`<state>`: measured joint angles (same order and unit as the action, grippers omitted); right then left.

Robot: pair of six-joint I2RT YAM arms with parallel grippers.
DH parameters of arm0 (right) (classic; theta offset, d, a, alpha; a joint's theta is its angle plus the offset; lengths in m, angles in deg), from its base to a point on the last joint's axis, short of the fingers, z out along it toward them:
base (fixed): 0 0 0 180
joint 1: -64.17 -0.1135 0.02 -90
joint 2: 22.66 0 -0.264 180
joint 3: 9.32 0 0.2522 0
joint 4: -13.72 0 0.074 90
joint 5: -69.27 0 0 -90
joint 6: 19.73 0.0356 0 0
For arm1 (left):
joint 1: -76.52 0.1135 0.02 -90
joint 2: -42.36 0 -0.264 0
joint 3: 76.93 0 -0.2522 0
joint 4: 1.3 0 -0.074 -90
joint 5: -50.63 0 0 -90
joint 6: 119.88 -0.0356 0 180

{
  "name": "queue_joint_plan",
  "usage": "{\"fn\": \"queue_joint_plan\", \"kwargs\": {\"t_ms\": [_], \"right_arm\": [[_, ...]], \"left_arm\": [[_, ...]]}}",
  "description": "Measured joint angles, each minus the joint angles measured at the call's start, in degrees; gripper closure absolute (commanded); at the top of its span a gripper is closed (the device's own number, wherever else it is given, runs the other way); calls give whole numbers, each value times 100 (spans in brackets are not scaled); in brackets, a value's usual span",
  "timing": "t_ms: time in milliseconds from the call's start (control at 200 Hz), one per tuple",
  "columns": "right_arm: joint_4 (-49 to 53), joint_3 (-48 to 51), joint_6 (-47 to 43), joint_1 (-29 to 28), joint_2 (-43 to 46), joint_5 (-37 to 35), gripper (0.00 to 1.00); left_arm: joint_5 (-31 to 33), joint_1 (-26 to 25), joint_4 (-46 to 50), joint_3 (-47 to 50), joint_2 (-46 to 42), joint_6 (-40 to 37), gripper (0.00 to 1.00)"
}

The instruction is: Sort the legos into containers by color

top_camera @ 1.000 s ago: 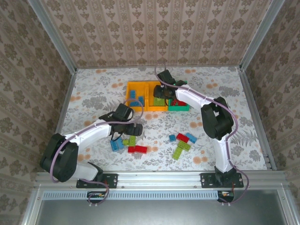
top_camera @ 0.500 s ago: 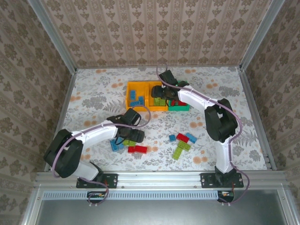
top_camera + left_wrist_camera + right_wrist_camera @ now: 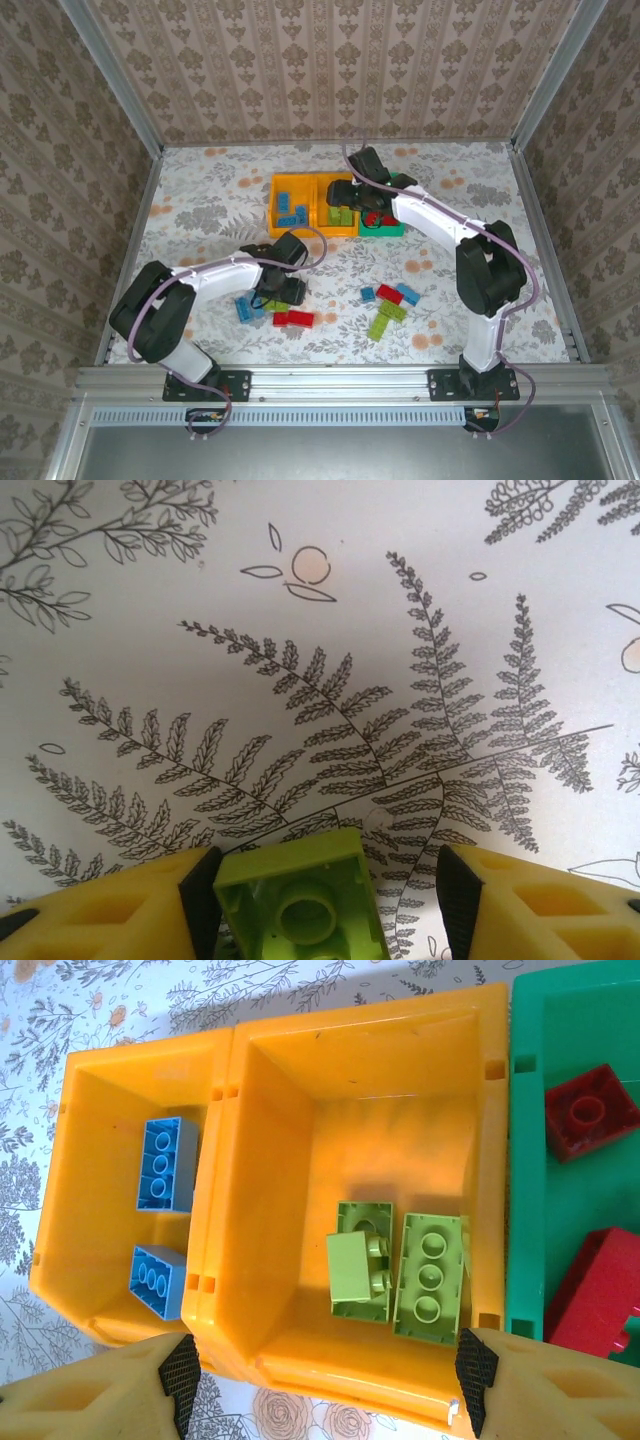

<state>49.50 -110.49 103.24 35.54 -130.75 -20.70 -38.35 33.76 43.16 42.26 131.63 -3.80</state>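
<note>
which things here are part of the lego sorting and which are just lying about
Part of the job:
- loose bricks on the table
- lime brick between the left gripper fingers
- left orange bin with blue bricks
- middle orange bin with lime bricks
- green bin with red bricks

Just there:
- floral table cover
- wallpapered walls
- metal frame

Your damask-papered walls (image 3: 330, 60) on three sides, your floral, fern-printed tabletop (image 3: 200, 200) evenly lit, aluminium rail (image 3: 340, 378) along your near edge.
</note>
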Motion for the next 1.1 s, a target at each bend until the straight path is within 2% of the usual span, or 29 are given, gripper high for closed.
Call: {"fn": "queue_joint_plan", "kwargs": {"t_ms": [405,805,1100], "right_arm": [[-131,570,2,243,435,-35,27],[-249,1381,-4,514,1158,-129,27],[-341,2708,2,535,1993,-177,29]], "left_arm": [[35,-31,170,-205,186,83,65],[52,17,129,-968,562,-4,67],[136,334,-474,-2098,616,-302,66]]}}
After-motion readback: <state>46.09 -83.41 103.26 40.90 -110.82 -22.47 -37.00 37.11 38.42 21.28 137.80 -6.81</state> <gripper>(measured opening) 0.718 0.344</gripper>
